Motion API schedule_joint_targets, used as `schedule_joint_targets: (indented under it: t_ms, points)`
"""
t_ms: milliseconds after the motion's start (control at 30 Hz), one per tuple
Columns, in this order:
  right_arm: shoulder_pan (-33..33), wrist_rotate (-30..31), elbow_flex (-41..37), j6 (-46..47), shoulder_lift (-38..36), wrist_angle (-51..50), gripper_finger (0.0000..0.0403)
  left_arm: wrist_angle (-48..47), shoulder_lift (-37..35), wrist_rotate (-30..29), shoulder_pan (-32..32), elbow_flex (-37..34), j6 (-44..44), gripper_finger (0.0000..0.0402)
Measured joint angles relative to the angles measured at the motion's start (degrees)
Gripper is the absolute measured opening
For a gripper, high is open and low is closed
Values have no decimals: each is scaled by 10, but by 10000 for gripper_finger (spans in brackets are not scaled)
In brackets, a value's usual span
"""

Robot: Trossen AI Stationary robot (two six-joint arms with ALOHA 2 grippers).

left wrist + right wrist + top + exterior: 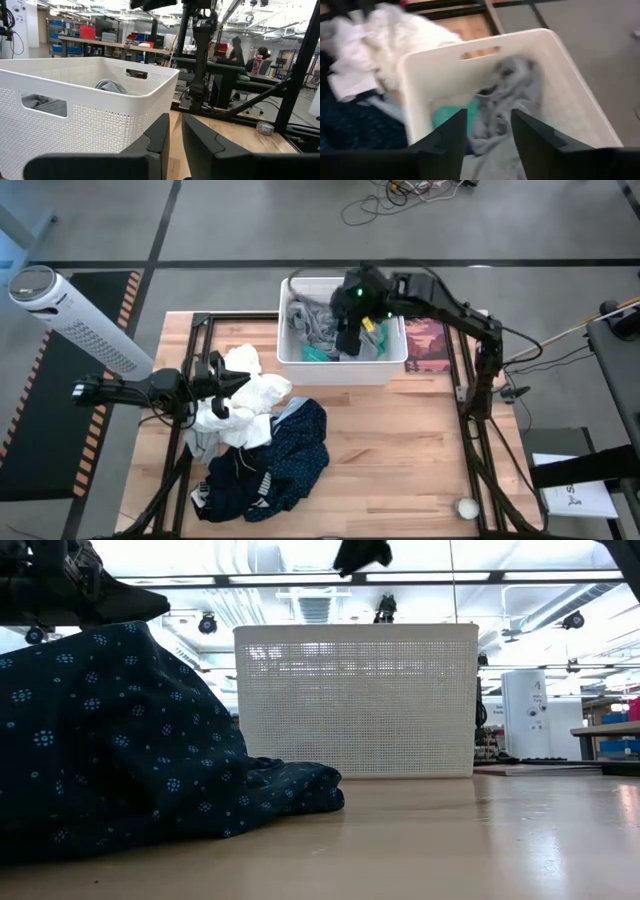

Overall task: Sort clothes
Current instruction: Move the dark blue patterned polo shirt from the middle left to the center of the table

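Note:
A white basket [392, 366] stands at the table's far middle. A grey garment [312, 322] and a teal one [312, 353] lie inside it. My right gripper [350, 330] hangs over the basket, partly open and empty, with the grey garment [510, 95] below its fingers. White garments [255, 395] lie heaped left of centre, partly on a dark navy dotted garment [285, 455] that is spread on the table. My left gripper [238, 384] is over the white heap, level and pointing at the basket [90, 115]. Its fingers [200, 140] stand almost together with nothing between them.
A white perforated cylinder [75, 320] lies off the table's far left corner. A reddish flat sheet [427, 345] lies right of the basket. A small round object [466, 507] sits near the front right. Bare wood [400, 450] shows in the right half. People [260, 55] sit in the room behind.

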Motion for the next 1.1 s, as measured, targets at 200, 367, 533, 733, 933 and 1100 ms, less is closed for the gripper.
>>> schedule_joint_targets:
  t_ms: [200, 367, 533, 733, 933, 1100]
  points:
    - [73, -107, -21, -11, 1, 31, 68, 0, 0, 0, 0, 0, 0, 38]
    - [131, -168, -75, -13, 1, 90, 8, 0, 0, 0, 0, 0, 0, 38]
    - [179, -166, -163, -2, 2, 170, 7, 0, 0, 0, 0, 0, 0, 38]
    - [234, -162, -286, 24, 2, 337, 1, 0, 0, 0, 0, 0, 0, 38]
    - [279, -117, -386, 53, 2, 524, 2, 0, 0, 0, 0, 0, 0, 38]
    - [300, -117, -427, 89, 10, 631, 3, 0, 0, 0, 0, 0, 0, 38]
